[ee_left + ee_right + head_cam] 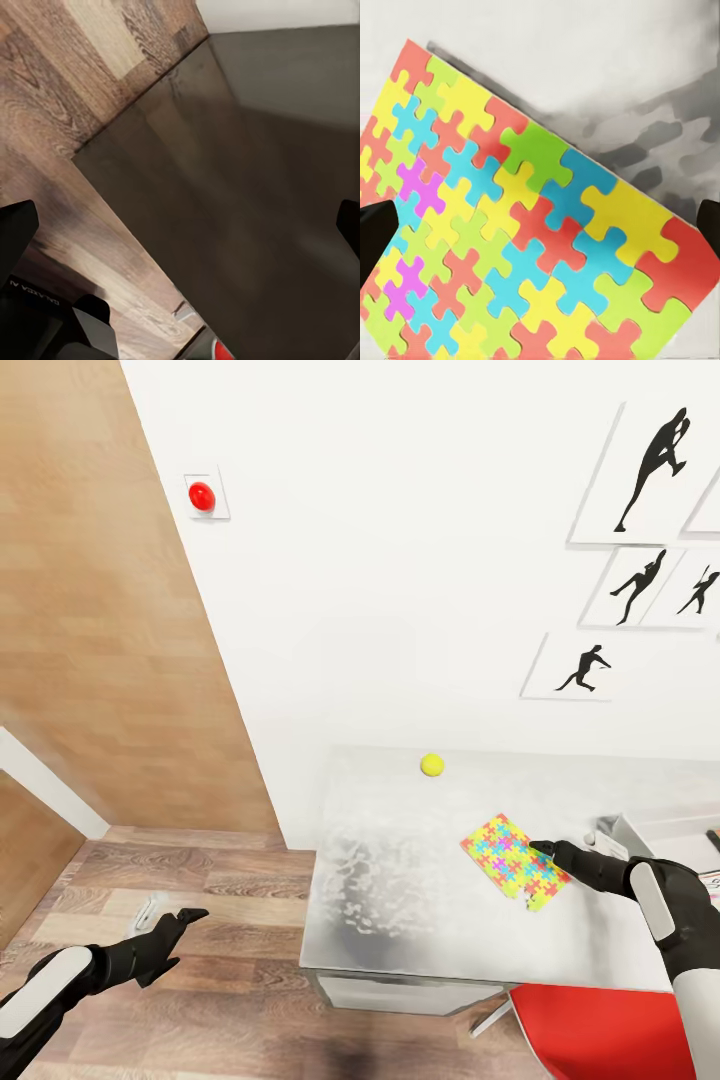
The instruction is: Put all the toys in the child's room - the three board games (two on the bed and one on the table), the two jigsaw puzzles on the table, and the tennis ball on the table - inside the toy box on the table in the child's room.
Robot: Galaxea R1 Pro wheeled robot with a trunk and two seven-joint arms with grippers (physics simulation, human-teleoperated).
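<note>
Red wall button (201,496), silhouette pics (640,470), red chair (600,1030).

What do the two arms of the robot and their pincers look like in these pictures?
Both arms have white rounded forearm shells and black wrist segments. The left pincer and the right pincer are black, each with slim pointed fingers. In the left wrist view, small white lettering marks the black pincer body. No loose cables show.

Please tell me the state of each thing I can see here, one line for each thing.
Jigsaw puzzle: lying flat on the table, assembled, not gripped.
Tennis ball: resting on the table, apart from the puzzle.
Right gripper: open, over the puzzle.
Left gripper: open, empty, over the wooden floor.
Toy box: just a corner visible, some contents visible.
</note>
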